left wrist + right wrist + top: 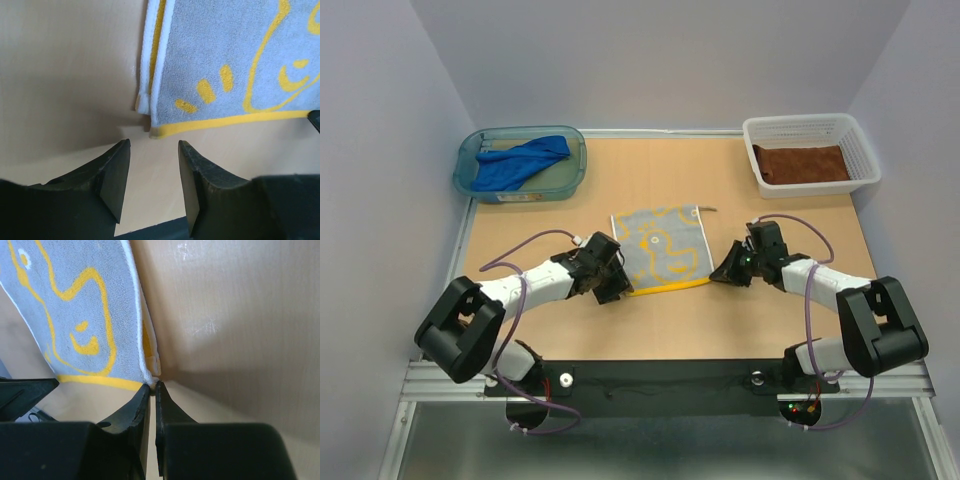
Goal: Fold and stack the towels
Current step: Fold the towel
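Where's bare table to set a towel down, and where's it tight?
Free: the far table between tub and basket, beyond the towel; also the near strip between towel and base plate. Tight: the towel's near corners, left gripper and right gripper there.

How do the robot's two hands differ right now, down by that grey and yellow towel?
The left hand has its fingers apart, while the right hand has its fingers pressed almost together. The left hand sits just short of the yellow towel at its near left corner, not touching it, while the right hand meets the near right corner and seems to pinch it. Both sit low over the table at the towel's near edge.
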Robot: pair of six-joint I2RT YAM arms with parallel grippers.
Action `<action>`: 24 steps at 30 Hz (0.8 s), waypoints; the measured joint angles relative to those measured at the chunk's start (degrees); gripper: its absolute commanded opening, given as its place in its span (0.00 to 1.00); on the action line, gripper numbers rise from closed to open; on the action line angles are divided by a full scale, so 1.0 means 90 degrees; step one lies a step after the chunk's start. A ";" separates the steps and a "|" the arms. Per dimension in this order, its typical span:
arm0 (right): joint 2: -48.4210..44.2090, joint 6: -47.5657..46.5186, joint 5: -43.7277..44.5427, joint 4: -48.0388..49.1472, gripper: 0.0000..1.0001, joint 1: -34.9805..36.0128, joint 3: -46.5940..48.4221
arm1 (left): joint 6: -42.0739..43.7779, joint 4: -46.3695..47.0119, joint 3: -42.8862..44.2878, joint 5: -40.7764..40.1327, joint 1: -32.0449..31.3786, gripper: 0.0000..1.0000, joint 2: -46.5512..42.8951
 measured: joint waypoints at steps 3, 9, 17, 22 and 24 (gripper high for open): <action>-0.0022 0.0032 0.0000 0.0034 0.01 0.0000 0.0000 | -0.0041 0.0107 0.0000 0.0000 -0.0039 0.53 0.0155; -0.0027 0.0051 0.0000 0.0053 0.01 0.0000 0.0000 | -0.0121 0.0294 0.0000 0.0022 -0.0051 0.49 0.0287; -0.0027 0.0102 0.0000 0.0075 0.01 0.0000 0.0000 | -0.0170 0.0546 0.0000 0.0063 -0.0053 0.42 0.0423; -0.0029 0.0121 0.0000 0.0075 0.00 0.0000 0.0000 | -0.0197 0.0624 0.0000 0.0080 -0.0053 0.33 0.0488; -0.0029 0.0121 0.0000 0.0078 0.01 0.0000 0.0000 | -0.0199 0.0634 0.0000 0.0075 -0.0051 0.29 0.0512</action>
